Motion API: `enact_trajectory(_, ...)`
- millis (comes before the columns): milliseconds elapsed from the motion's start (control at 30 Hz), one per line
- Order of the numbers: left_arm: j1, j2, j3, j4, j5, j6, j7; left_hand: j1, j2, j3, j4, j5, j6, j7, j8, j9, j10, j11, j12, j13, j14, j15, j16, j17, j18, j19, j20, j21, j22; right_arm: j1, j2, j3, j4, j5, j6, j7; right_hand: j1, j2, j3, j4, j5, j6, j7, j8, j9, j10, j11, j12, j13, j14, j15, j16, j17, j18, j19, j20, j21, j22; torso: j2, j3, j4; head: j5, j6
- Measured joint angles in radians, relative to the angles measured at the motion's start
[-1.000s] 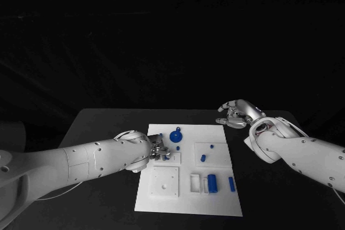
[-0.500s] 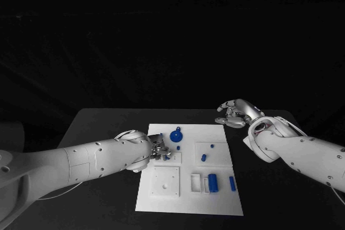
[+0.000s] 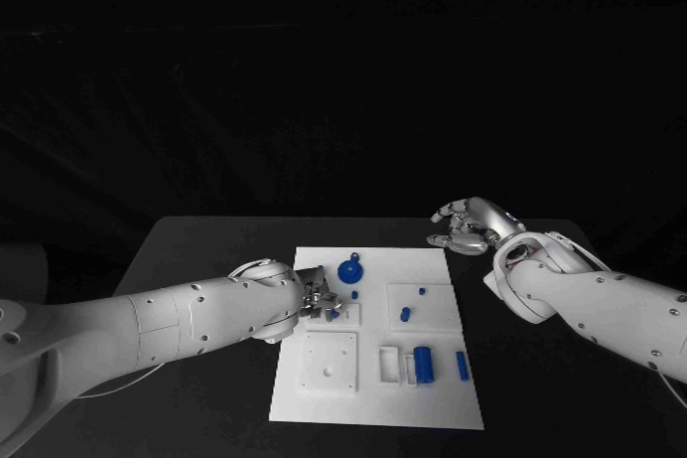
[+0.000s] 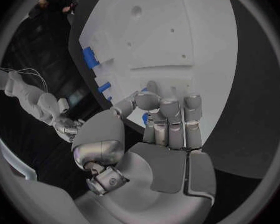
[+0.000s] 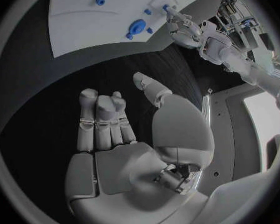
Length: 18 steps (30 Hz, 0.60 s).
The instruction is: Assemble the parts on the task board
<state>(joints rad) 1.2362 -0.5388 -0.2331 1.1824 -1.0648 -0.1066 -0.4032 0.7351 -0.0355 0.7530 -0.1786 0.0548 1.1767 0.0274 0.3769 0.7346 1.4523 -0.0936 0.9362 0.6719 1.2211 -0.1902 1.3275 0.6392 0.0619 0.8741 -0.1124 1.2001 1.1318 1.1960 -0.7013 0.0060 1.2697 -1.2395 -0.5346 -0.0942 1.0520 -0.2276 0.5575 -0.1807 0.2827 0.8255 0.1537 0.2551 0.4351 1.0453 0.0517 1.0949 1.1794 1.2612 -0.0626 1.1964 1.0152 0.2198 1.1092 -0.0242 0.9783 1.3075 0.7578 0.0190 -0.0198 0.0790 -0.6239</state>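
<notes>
progress: early, most blue parts (image 3: 423, 359) lie loose on task board (image 3: 430, 403) mid-table | left hand (image 3: 321, 300) pinches small blue part (image 4: 145, 118) over board | right hand (image 3: 470, 226) curled, holding nothing, off board

Two white arms, silver hands

Smooth white shells dotted with small dark screws cover both arms; the left hand (image 3: 321, 300) and right hand (image 3: 469, 227) have segmented silver fingers and grey palm plates.

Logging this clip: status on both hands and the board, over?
Left robot hand on the task board, fingers at a small blue part. Right robot hand empty, off board. Nothing blocking.
</notes>
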Motion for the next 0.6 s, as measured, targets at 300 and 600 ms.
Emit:
enact_trajectory(300, 0.0, 0.002, 0.0, -0.005, -0.007, 0.002, 0.001, 0.011, 0.011, 0.001, -0.017, 0.164, 0.002, 0.0, 0.0, 0.004, 0.002, -0.002, 0.012, -0.002, 0.0, 0.0, 0.013, -0.006, 0.0, 0.0, 0.0, 0.0, 0.009, 0.0, 0.002, 0.0, -0.001, 0.0, 0.0, 0.0, 0.0, 0.0, 0.0, 0.0, 0.0, 0.0, 0.0, 0.0, 0.0, 0.0, 0.0, 0.003, 0.0, 0.0, 0.0, 0.0, 0.001, 0.0, -0.001, 0.001, 0.0, 0.0, 0.0, 0.0007, -0.0004, 0.001, -0.001)
enact_trajectory(600, 0.001, 0.002, 0.002, -0.007, -0.011, 0.015, 0.0, 0.011, 0.011, -0.003, -0.022, 0.186, 0.002, -0.001, -0.001, 0.006, 0.002, -0.002, 0.016, -0.003, 0.0, 0.0, 0.019, -0.007, 0.0, 0.0, 0.0, 0.0, 0.011, 0.0, 0.002, 0.0, -0.001, 0.0, 0.001, 0.0, 0.0, 0.0, 0.0, 0.0, 0.0, -0.002, -0.002, 0.0, 0.0, 0.0, 0.0, 0.003, 0.0, 0.0, 0.0, 0.0, 0.001, 0.0, 0.002, -0.002, 0.0, 0.0, 0.0, 0.0007, -0.0005, 0.0, -0.002)
